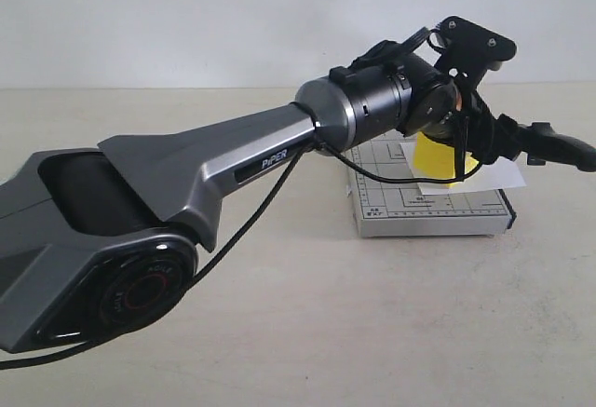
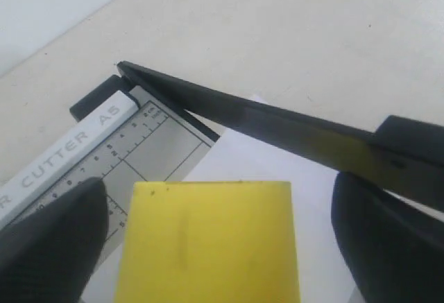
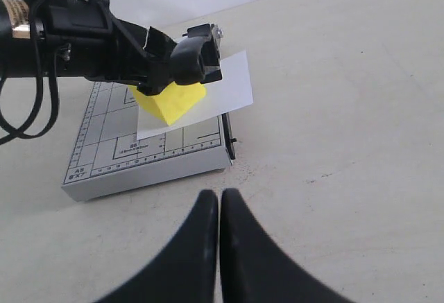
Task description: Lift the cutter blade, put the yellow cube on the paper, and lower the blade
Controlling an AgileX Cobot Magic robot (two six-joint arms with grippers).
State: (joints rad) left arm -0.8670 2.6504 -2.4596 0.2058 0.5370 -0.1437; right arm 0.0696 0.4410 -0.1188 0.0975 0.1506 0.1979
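The yellow cube (image 2: 208, 240) sits on the white paper (image 2: 250, 161), which lies skewed on the grey gridded cutter board (image 1: 428, 204). My left gripper (image 2: 215, 247) stands open around the cube, with a gap between the cube and each black finger (image 2: 48, 240). The cutter blade (image 2: 277, 119) is raised at a slant over the paper, and its thick handle end (image 1: 559, 146) is up in the air at the right. The right wrist view shows the cube (image 3: 170, 102) under the left gripper (image 3: 173, 81). My right gripper (image 3: 220, 202) is shut and empty, over the table in front of the board.
The left arm (image 1: 214, 169) stretches across the beige table (image 1: 372, 332) from the lower left to the board. Its black cable (image 1: 251, 225) hangs below it. A pale wall (image 1: 233, 16) runs behind the table.
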